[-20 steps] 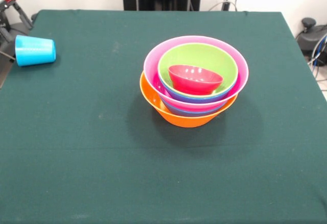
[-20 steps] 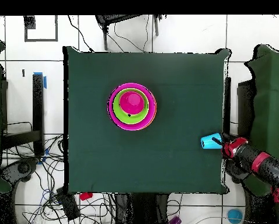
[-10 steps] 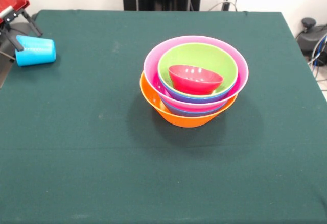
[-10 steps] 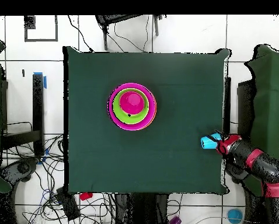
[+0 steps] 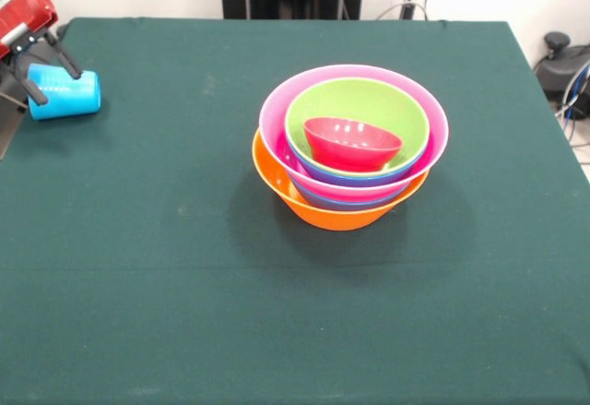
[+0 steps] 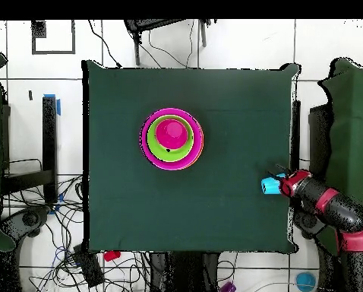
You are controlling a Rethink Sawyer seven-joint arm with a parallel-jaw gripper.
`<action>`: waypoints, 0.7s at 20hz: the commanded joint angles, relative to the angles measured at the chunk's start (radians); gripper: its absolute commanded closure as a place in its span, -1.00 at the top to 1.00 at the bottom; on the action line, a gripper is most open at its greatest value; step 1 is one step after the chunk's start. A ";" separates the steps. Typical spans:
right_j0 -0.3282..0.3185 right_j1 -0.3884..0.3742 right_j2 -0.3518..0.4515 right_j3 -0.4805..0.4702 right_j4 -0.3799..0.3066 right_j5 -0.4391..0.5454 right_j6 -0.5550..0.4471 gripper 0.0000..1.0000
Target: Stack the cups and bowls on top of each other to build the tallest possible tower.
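Note:
The light-blue cup (image 5: 66, 97) lies on its side at the table's left edge; it also shows in the overhead view (image 6: 269, 185) at the right edge. My gripper (image 5: 53, 74) is right at the cup, open, with its black fingers (image 5: 68, 61) reaching over the cup's open end; it also shows in the overhead view (image 6: 280, 181). The bowls stand nested in mid-table as a tower (image 6: 172, 138): orange bowl (image 5: 318, 209) at the bottom, then pink (image 5: 275, 114), purple-blue (image 5: 359, 184), lime green (image 5: 378, 105) and the small red bowl (image 5: 355, 144) on top.
The green table cloth (image 5: 184, 285) ends just left of the cup. The red and black arm (image 6: 329, 207) reaches in from off the table's edge. Cables and gear (image 5: 564, 64) sit beyond the right edge.
My gripper has moved a little further in at the cup's end. The cup and the bowl pile have stayed in place.

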 commanded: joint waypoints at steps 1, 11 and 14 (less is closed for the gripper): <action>0.091 0.020 -0.028 -0.130 -0.040 -0.008 -0.332 1.00; 0.014 -0.023 -0.076 -0.053 -0.058 -0.001 -0.297 1.00; -0.015 -0.034 -0.087 -0.023 -0.066 0.004 -0.301 1.00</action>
